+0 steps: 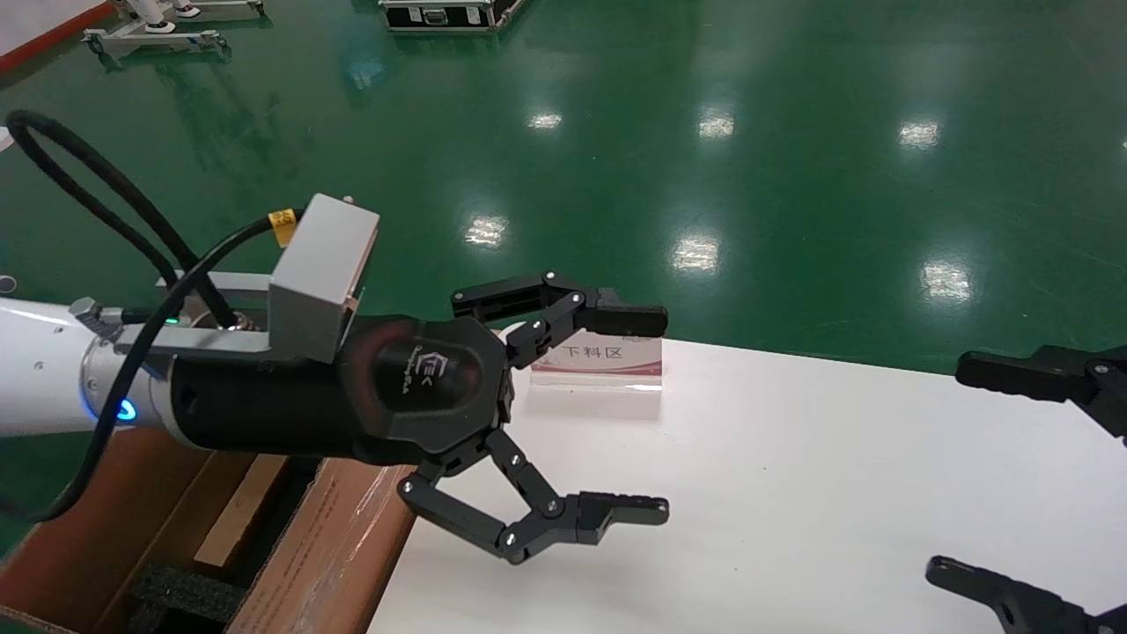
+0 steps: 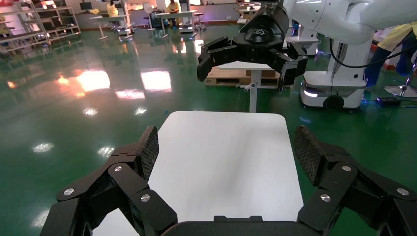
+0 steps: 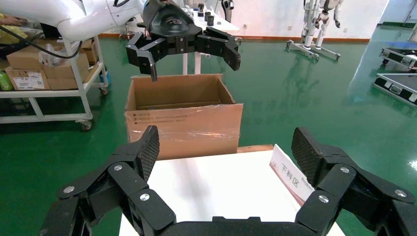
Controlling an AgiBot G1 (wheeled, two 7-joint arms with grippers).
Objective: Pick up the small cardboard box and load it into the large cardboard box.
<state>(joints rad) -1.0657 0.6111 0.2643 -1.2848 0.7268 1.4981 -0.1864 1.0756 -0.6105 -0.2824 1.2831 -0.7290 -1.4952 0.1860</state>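
Left gripper [image 1: 647, 414] empty, jaws spread wide, above white table [image 1: 792, 493] edge, beside large cardboard box [image 1: 326, 546]. Small cardboard box [image 1: 238, 511] lies inside it. Right gripper [image 1: 977, 467] also spread, empty, over the table's other side.

Table sign [image 1: 599, 361] reads "下料区"; carton print illegible.

standing on white table [image 1: 792, 493]: acrylic sign [image 1: 599, 363] | lying on green floor [image 1: 704, 176]: black flight case [image 1: 445, 13]
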